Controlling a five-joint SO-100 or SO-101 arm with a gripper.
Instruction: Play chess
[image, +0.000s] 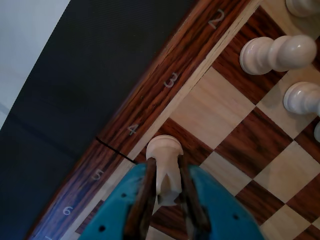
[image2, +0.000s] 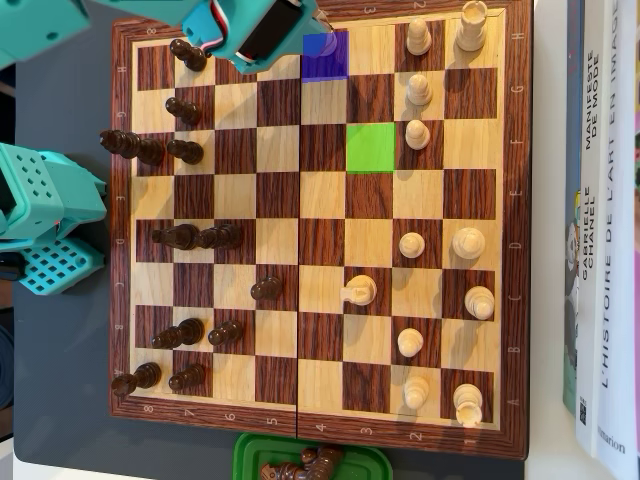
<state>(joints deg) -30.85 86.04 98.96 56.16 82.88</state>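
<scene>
Wrist view: the gripper (image: 167, 192) has its two teal fingers (image: 220, 210) closed narrowly on a white piece (image: 166, 167), which stands between the brown pads. The piece's rounded end sits over the dark square beside the border numeral 4, at the edge of the board (image: 150, 100). Two white pawns (image: 275, 54) lie further along the board toward numeral 2. Dark mat (image: 75, 75) lies beyond the border.

Overhead view: the arm (image2: 250, 30) reaches over the top edge of the board (image2: 320, 425); the gripper and held piece are hidden beneath it. A blue square (image2: 328, 58) is marked at the top row just beside the arm, and a green square (image2: 371, 148) two rows lower and one column right. Dark pieces (image2: 185, 150) stand mostly on the left half, white pieces (image2: 418, 135) on the right; one white knight stands near the centre.

Container: a green tray (image2: 245, 455) sits at the bottom edge, touching the board border. It holds dark pieces (image2: 300, 465) lying on their sides; the count cannot be told, as the tray is cut off by the frame.

Books (image2: 600, 250) lie along the right side.
</scene>
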